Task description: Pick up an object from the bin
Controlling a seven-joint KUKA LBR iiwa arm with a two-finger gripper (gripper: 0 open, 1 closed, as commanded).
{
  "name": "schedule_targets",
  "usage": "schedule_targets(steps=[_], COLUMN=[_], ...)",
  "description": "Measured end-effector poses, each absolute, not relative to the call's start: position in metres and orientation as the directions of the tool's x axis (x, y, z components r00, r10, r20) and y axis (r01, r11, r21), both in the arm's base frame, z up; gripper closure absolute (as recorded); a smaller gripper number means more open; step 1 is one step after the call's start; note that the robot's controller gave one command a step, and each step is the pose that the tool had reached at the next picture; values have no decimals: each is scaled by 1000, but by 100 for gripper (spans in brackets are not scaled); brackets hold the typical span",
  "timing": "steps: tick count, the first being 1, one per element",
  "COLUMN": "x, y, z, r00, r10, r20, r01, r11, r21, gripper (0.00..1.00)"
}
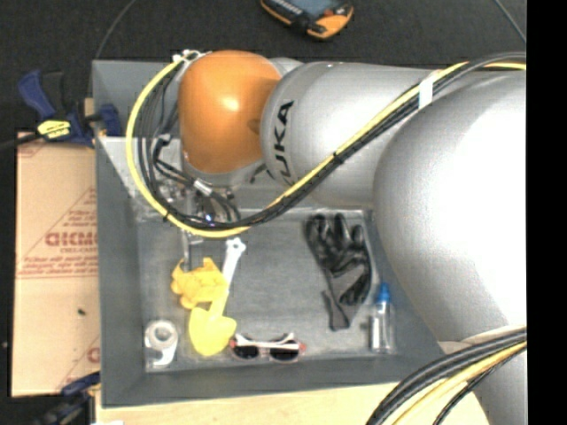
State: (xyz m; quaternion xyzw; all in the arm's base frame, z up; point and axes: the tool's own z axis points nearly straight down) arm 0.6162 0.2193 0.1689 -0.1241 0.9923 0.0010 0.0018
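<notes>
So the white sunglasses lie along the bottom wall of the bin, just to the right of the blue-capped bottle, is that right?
Not quite. The camera view shows the white sunglasses along the bottom wall of the bin, but they lie to the left of the blue-capped bottle, not to its right.

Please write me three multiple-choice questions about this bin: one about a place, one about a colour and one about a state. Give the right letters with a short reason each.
1. Where in the bin does the white tape roll lie?
A. lower left corner of the view
B. centre
C. upper right corner

2. What colour is the cap of the small bottle?
A. red
B. blue
C. yellow

3. In what state are the white sunglasses?
A. lifted in the air
B. hanging over the rim
C. lying on the floor

Answers:
1 A: it sits in that corner, left of the yellow things.
2 B: its upper end is blue.
3 C: they rest flat along the lower wall.
</notes>
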Motion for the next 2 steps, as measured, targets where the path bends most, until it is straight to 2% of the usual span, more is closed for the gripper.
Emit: schedule_targets(steps=[1,2], x=[618,593], y=[220,211], z=[167,167], r00=[-968,-995], r10=[-249,-104], r20=[-6,-6], r01=[-249,-104], r11=[968,995], r21=[2,3], gripper=[0,0])
